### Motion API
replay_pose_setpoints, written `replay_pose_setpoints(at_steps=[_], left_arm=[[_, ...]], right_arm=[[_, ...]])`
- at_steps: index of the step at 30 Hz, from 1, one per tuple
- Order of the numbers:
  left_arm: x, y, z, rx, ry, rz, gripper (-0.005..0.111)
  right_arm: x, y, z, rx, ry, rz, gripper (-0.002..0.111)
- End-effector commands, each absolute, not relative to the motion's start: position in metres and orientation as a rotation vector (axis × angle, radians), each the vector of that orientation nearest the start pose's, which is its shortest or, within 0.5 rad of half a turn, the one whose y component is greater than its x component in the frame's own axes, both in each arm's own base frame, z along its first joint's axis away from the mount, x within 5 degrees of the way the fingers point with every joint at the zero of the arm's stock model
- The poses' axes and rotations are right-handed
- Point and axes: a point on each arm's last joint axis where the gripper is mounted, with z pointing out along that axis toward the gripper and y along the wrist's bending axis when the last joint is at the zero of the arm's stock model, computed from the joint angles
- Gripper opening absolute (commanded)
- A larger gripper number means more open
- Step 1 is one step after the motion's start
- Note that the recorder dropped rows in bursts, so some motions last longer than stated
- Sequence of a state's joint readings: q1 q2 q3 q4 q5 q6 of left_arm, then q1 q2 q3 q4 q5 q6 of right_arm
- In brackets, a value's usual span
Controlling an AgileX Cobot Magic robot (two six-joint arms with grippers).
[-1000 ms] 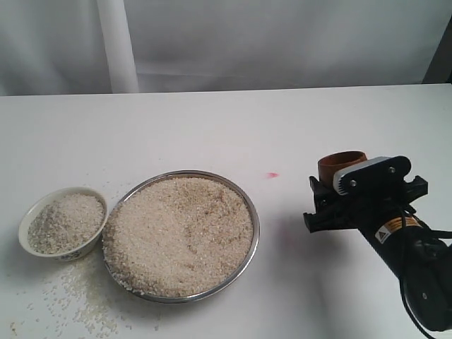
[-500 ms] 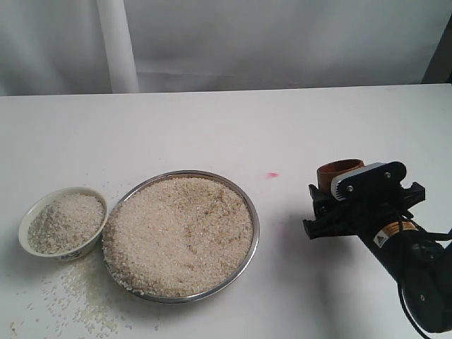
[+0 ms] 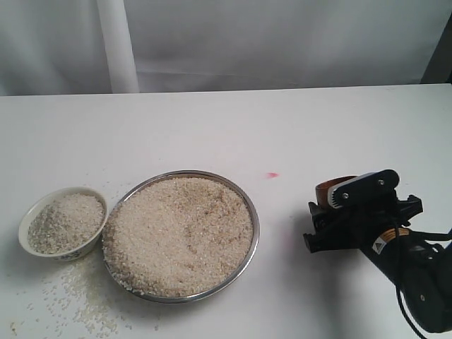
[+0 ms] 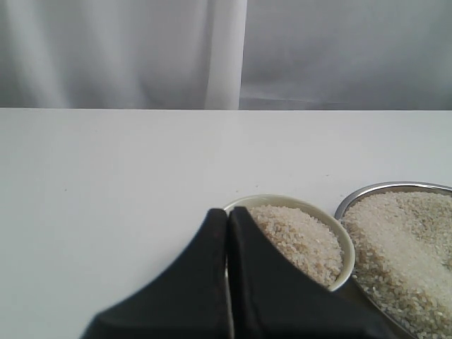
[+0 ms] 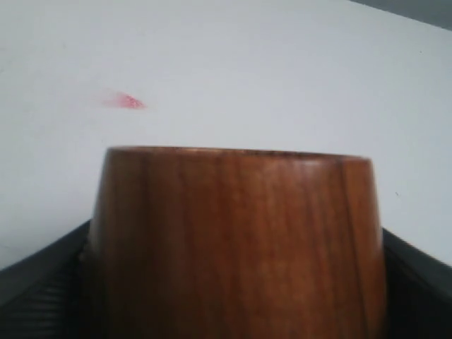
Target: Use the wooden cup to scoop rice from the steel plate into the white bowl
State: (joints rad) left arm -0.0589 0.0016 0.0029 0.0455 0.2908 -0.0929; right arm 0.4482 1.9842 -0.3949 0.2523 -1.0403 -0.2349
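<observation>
Sitting upright inside right gripper (image 5: 233, 279): wooden cup (image 5: 236, 212), clamped both sides, jaws spread wide.

Warning-triangle sticker (image 3: 382, 246) on right arm (image 3: 418, 279)

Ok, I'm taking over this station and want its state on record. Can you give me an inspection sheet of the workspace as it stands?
Surface: white table, one small pink mark.
Job's things: steel plate heaped with rice; white bowl close beside it, also holding rice; wooden cup upright at far right, inside not visible.
Clutter: loose grains spilled in front of the bowl and plate.
Grippers: right gripper closed around the cup; left gripper shut, empty, near the bowl.
Cables: black cable loops behind the right gripper.
Surroundings: pale curtain behind the table.
</observation>
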Motion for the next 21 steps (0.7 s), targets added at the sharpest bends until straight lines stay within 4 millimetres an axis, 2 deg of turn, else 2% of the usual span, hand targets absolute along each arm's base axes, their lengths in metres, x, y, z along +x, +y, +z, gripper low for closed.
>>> replay_pose_setpoints(at_steps=[1, 9, 11, 15, 21], left_arm=[[0.0546, -0.0025, 0.1875, -0.005, 1.769, -0.08, 0.0], [0.0546, -0.0025, 0.1875, -0.005, 1.769, -0.08, 0.0], [0.0546, -0.0025, 0.1875, -0.005, 1.769, -0.08, 0.0], [0.0546, -0.0025, 0.1875, -0.005, 1.769, -0.08, 0.0], [0.0546, -0.0025, 0.1875, -0.005, 1.769, -0.08, 0.0]], right_arm=[[0.2504, 0.0965, 0.0768, -0.423, 1.997, -0.011, 0.0], [0.2497, 0.0964, 0.0761, -0.427, 2.004, -0.01, 0.0], [0.2494, 0.0964, 0.0756, -0.429, 2.009, -0.01, 0.005], [0.2482, 0.0959, 0.0747, -0.431, 2.019, -0.01, 0.025], [0.2481, 0.0958, 0.0745, -0.432, 2.022, -0.01, 0.062]])
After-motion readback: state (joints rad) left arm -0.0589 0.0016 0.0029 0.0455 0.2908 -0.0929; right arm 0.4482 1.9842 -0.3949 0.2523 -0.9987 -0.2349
